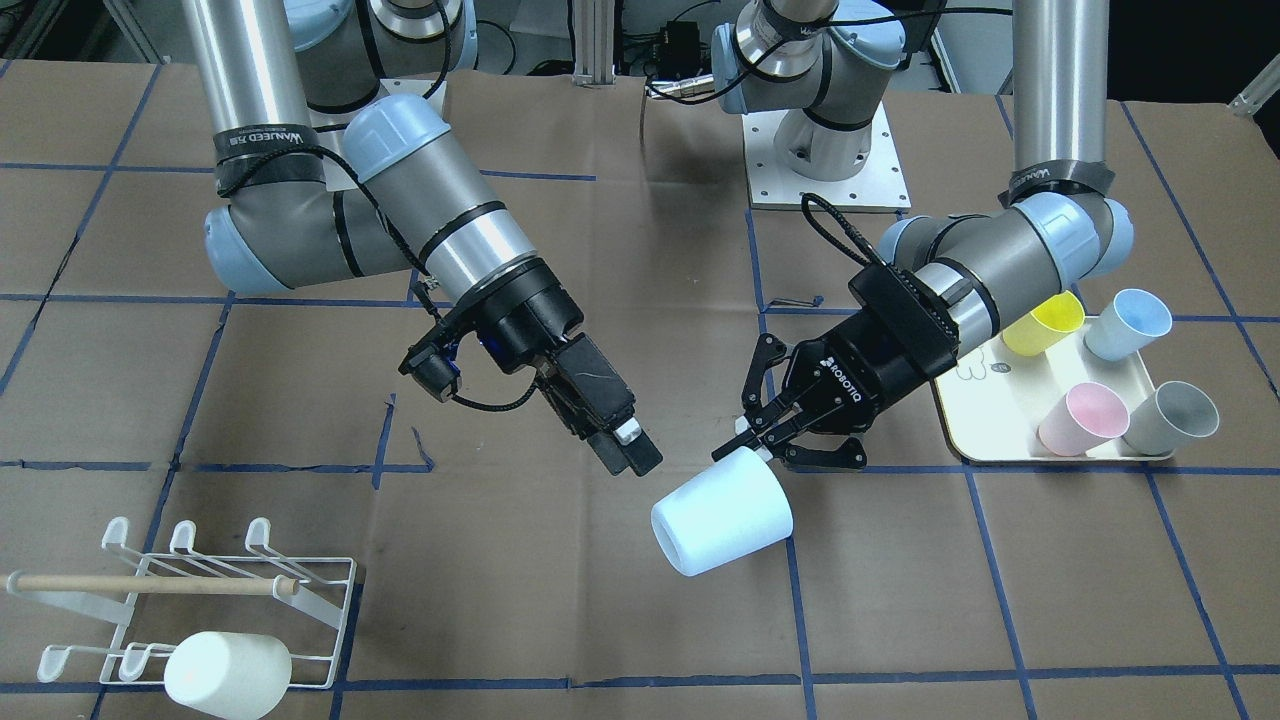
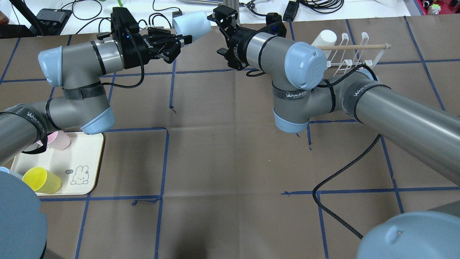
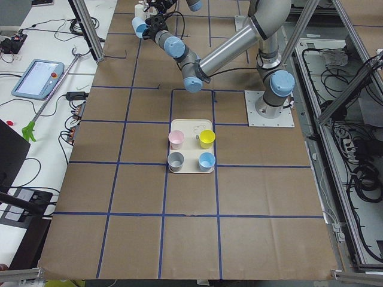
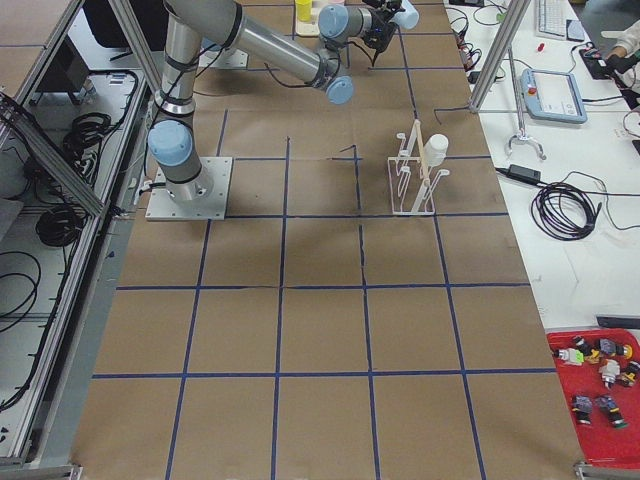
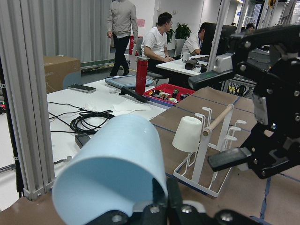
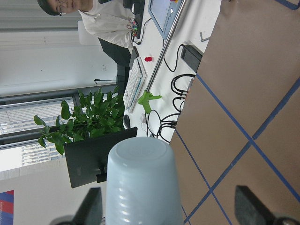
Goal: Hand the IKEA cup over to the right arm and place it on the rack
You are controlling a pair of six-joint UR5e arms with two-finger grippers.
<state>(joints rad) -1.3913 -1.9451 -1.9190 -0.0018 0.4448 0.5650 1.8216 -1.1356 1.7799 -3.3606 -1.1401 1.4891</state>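
Broadly, a brown-papered table (image 1: pixel 560 600) crossed by blue tape lines is spanned by two arms. The left arm (image 1: pixel 1000 260) is brought in from the left and the right arm (image 1: pixel 450 220) from the right, both bent toward the far middle.

At the near left a cream tray (image 1: pixel 985 420) is set, on which a yellow cup (image 1: pixel 1043 323), a blue cup (image 1: pixel 1128 323), a pink cup (image 1: pixel 1083 418) and a grey cup (image 1: pixel 1170 418) are stood. At the far right the white wire rack (image 1: pixel 258 533) is placed, with a wooden dowel (image 1: pixel 150 583) laid across it and a white cup (image 1: pixel 228 675) carried on one prong.

The pale blue IKEA cup (image 1: pixel 722 512) is held clear of the table at the far middle, between the two grippers. It is tipped on its side with its long axis run diagonally: the closed base is pointed right and far, and the mouth is turned back to the left.

The cup's rim is pinched by the clenched linkage fingers of the left gripper (image 1: pixel 757 445). The right gripper (image 1: pixel 630 450) is hung just beside the base end. Its blocky fingers (image 6: pixel 90 206) are spread wide and are seen either side of the cup, with no contact visible.
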